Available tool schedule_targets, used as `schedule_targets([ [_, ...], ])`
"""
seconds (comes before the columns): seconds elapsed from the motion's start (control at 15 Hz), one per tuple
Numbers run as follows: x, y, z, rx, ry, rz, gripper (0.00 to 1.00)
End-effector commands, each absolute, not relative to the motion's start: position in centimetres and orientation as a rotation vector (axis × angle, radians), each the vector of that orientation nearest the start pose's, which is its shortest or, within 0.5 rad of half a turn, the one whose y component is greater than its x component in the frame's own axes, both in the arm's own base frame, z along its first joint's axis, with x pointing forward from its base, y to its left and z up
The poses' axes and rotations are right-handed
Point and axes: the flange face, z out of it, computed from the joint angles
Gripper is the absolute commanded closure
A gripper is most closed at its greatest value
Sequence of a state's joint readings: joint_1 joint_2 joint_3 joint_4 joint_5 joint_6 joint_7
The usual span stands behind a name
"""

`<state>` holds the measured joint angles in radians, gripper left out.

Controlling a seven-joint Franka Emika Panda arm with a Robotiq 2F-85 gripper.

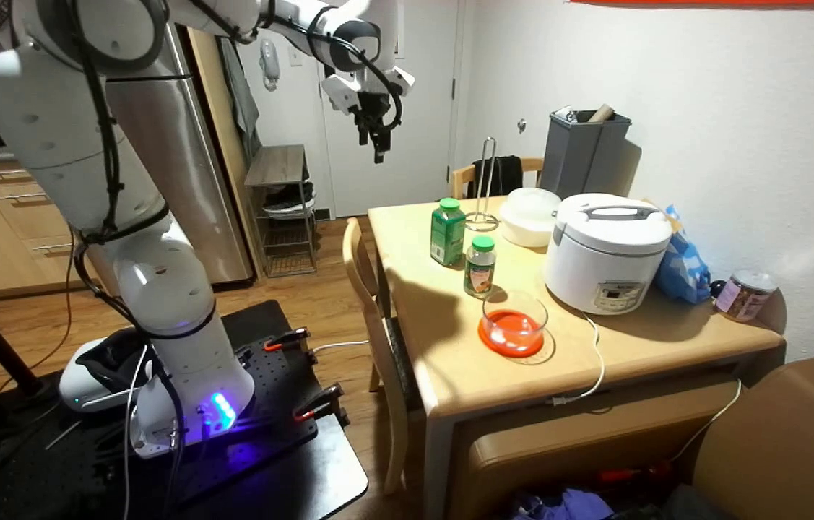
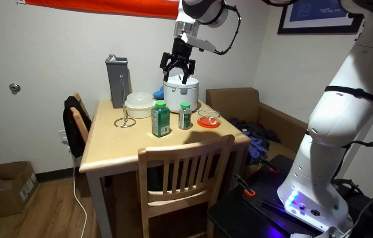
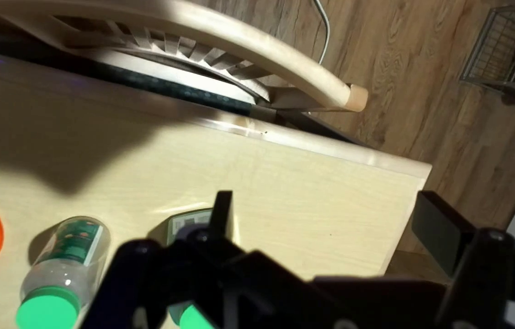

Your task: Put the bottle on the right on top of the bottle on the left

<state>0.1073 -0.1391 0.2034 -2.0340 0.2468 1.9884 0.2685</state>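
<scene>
- By both exterior views, the task's thing was the smaller bottle, upright on the table, near the rice cooker without touching it.
- The larger bottle, which had to carry it, stood upright a little farther from the rice cooker, the two bottles apart.
- The gripper hung well above the table, apart from the rice cooker, its fingers spread wide with nothing held.
- Above its label the smaller bottle was see-through and looked unfilled, so it was probably light and easily tipped; what lay behind the label could not be told.
- Glass or plastic could not be told either. The wall looked stiff and smooth, likely to slip under a loose pinch, and a hard squeeze seemed unwise.
- The soundest hold seemed to be across the label, below the green cap, with one finger let in on the side toward the rice cooker.
- The base was best left free beneath the fingers, since it would have to settle on the larger bottle's lid, which looked narrower than that base; a tilted release would likely topple it.
</scene>
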Motion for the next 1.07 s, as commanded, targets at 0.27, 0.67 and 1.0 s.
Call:
schedule_targets([
  [0.27,52.3,19.1,49.2,-2.98,0.046,-0.021,0.0],
  [0.67,55.8,19.5,46.7,-2.935,0.126,-0.07,0.0],
  [1.0,60.6,19.1,42.6,-3.02,0.186,-0.254,0.0],
])
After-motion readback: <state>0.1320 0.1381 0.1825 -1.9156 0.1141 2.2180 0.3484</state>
